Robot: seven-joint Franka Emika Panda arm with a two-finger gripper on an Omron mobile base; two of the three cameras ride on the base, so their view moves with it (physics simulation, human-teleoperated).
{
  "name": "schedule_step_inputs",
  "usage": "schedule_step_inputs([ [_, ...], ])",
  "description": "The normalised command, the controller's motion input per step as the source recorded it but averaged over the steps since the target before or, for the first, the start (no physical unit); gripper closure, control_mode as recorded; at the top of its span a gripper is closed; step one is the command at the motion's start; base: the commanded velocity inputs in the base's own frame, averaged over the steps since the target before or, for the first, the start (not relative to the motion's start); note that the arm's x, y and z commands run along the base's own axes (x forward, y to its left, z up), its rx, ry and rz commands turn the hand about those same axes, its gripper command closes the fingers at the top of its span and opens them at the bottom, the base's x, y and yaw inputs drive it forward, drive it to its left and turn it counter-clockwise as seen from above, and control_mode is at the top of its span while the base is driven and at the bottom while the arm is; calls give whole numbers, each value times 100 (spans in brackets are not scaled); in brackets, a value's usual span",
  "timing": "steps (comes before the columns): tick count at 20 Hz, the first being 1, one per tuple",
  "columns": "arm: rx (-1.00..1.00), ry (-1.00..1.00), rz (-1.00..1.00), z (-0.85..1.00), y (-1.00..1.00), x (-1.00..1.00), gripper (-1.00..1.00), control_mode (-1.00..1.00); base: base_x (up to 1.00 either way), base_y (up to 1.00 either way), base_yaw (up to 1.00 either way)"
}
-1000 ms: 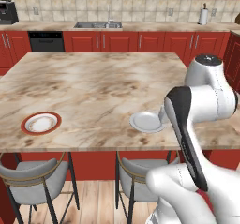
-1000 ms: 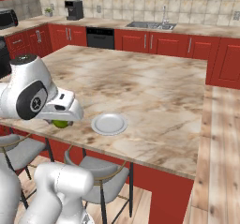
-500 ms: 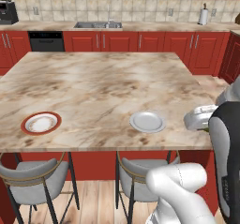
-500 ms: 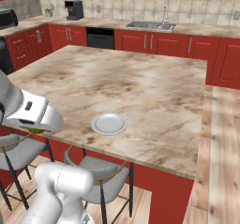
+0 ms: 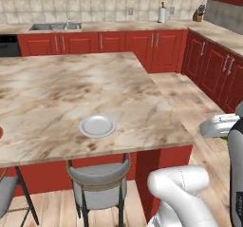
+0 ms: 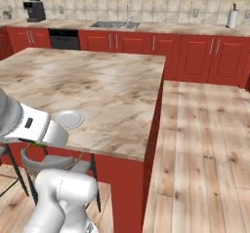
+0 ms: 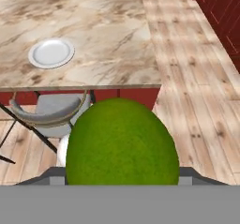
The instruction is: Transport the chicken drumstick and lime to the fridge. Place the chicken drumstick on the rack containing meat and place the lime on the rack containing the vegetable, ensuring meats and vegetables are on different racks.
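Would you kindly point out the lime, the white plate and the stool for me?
lime [image 7: 122, 143], hand view, middle of its green skin.
white plate [image 5: 97, 126], left base view, its centre.
stool [image 5: 98, 182], left base view, grey seat.

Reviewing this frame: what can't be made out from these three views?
- Finger tips: hand view, hidden behind the lime, so the grip itself is not visible.
- Lime: left base view, a green sliver under the white hand; right base view, a sliver below the hand.
- Gripper: left base view, cut off by the right edge.
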Motion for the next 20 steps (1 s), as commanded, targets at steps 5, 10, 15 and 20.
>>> schedule_step_inputs([
  [5,0,0,0,0,0,0,100,100,0,-19,-92],
  [10,0,0,0,0,0,0,100,100,0,0,-100],
  [15,0,0,0,0,0,0,100,100,0,0,-100],
  [20,0,0,0,0,0,0,100,100,0,-12,-93],
])
